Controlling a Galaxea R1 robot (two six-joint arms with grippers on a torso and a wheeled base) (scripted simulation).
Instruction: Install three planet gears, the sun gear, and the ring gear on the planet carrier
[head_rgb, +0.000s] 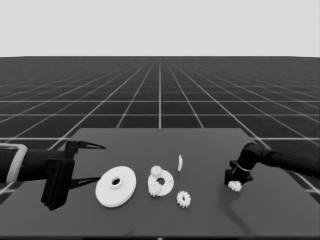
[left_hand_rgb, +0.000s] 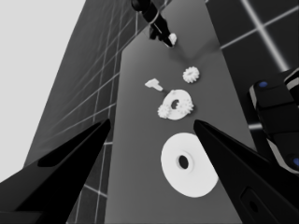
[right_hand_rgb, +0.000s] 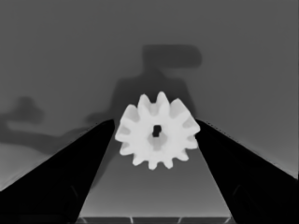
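Gear (right_hand_rgb: 157, 130) sits between the right gripper's (head_rgb: 235, 184) jaws, clenched on its teeth, at the table's right end.

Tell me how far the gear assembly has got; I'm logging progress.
Two gears already sit on the smaller round part. The right gripper has a third gear between its fingers at the table's right. One gear and the larger round part remain loose; the left gripper waits open.
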